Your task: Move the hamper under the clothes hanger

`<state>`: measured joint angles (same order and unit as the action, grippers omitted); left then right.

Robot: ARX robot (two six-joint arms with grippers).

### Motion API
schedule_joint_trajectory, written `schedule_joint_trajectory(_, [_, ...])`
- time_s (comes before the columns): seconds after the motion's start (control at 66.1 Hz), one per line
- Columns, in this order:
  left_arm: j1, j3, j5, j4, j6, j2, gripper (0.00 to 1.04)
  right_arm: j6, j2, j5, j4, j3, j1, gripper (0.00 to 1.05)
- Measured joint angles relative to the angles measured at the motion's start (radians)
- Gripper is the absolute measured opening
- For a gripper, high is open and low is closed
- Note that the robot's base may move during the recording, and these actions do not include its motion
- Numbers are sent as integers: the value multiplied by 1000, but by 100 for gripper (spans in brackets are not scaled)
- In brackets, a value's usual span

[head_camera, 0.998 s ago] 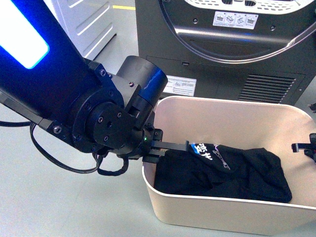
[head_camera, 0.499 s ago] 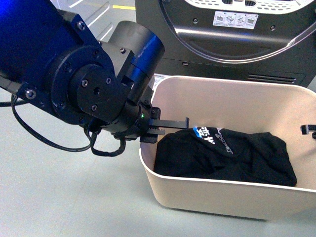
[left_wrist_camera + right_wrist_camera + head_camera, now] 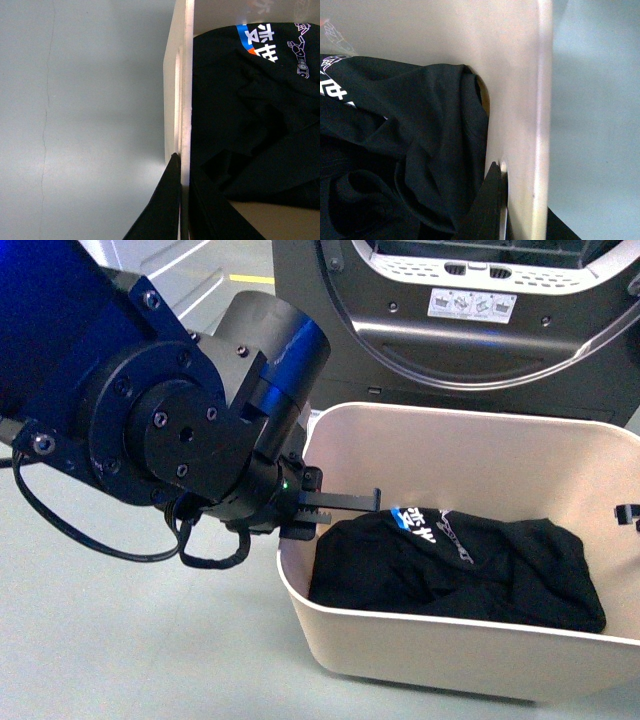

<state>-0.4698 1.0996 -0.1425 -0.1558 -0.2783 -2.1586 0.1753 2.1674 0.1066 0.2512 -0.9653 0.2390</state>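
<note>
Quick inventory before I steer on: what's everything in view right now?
hamper: one, beige, in front of the machine.
garment: one, black with blue-white print, inside the hamper.
machine: one, dark grey, behind the hamper.
cabinet: one, white, far back left.
cable: one, black, hanging left of the hamper.
left arm: one, black-blue, left of the hamper.
left gripper: one, black, fingers clamping the hamper's short wall.
right gripper: one, black, fingers clamping the opposite wall.
</note>
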Motion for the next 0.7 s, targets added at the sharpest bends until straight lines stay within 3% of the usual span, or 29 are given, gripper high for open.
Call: schedule_joint_trajectory(0.696, [25, -5, -16, 0, 3, 3, 4, -6, 0, 22, 2, 0, -28, 3])
